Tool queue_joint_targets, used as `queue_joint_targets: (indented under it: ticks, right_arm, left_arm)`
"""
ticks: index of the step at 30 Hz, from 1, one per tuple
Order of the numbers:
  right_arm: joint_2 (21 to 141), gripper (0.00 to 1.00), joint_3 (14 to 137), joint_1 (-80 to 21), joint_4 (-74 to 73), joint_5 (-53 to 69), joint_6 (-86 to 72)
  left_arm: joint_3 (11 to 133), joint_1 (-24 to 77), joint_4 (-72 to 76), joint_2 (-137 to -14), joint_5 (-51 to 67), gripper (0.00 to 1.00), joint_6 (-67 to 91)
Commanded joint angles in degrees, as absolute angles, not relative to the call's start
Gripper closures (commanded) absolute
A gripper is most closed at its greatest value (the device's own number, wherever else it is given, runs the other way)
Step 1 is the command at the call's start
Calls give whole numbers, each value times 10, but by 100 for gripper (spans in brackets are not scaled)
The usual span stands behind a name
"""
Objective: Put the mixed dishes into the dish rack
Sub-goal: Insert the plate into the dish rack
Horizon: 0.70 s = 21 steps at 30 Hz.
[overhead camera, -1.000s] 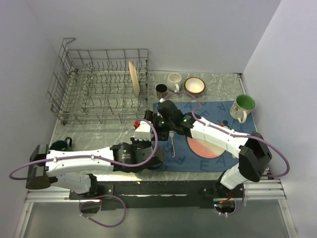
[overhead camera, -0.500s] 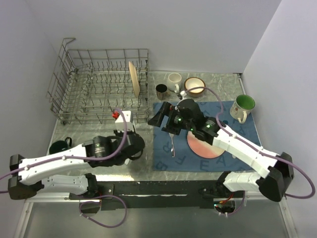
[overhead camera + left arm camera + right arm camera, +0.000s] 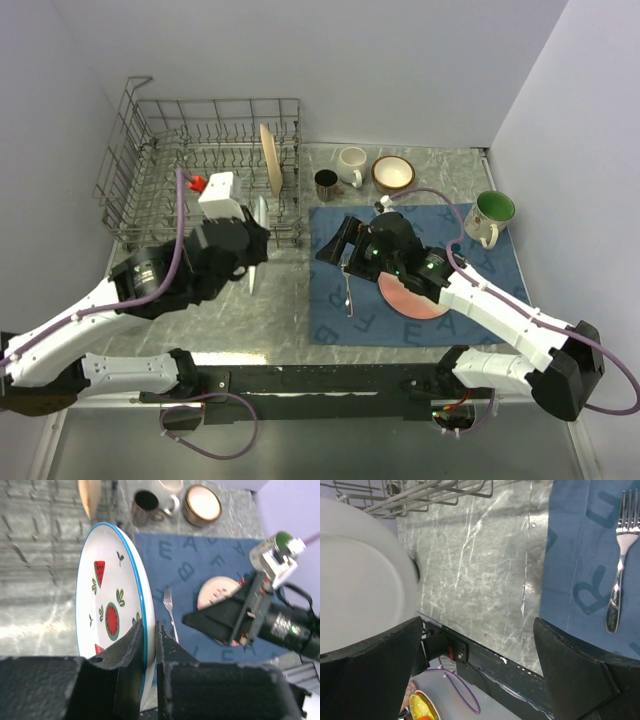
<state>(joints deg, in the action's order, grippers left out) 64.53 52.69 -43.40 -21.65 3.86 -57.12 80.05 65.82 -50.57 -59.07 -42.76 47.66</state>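
**Left arm carried the plate over to the rack, right arm backed up**

A second ago the left gripper (image 3: 148,645) was down low at the near-left corner of the blue placemat (image 3: 340,325), pretty much under the right gripper (image 3: 335,243). Since then it has swung off to its own left and climbed. The watermelon plate (image 3: 107,605) it's pinching by the rim now shows from above as a thin on-edge sliver, and the dish rack (image 3: 130,180) front wall is just beyond the fingers. The right gripper has pulled back toward its own base a bit, with its elbow swung way out right. It now hangs just ahead of the fork (image 3: 347,290).
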Motion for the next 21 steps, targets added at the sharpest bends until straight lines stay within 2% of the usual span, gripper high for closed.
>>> queue_joint_targets:
  ticks: [1,9,21]
  right_arm:
    - [621,0,520,-426,-207,20,-563]
    - [615,0,513,-415,-207,26,-555]
    - [613,0,502,-407,-200,35,-555]
  left_arm:
    - [854,586,-458,-594,-397,99,390]
    - [925,392,-377,-670,-231,99,325]
    - [1008,226,-306,-769,-42,99,323]
